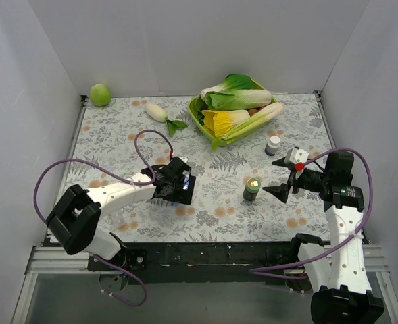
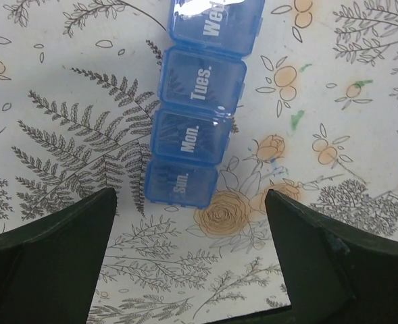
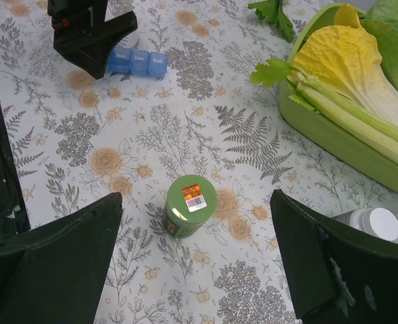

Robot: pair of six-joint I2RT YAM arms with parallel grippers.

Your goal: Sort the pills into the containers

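Pill box [image 2: 192, 135], green bottle [image 3: 190, 204] well apart

You have one blue pill box [image 2: 195, 128] — four of its compartments show in the left wrist view. There are two small bottles: one green-capped bottle [image 1: 253, 188] and one white-capped bottle [image 1: 273, 144]. One lime-green bowl [image 1: 200, 123] holds at least three leafy vegetables — the exact count is unclear. Outside it you have one round green fruit [image 1: 100, 94] and one white radish [image 1: 156, 111].

"Sun.", "Mon.", "Tues.", cut-off "We" on blue pill box [image 2: 200, 101] lids
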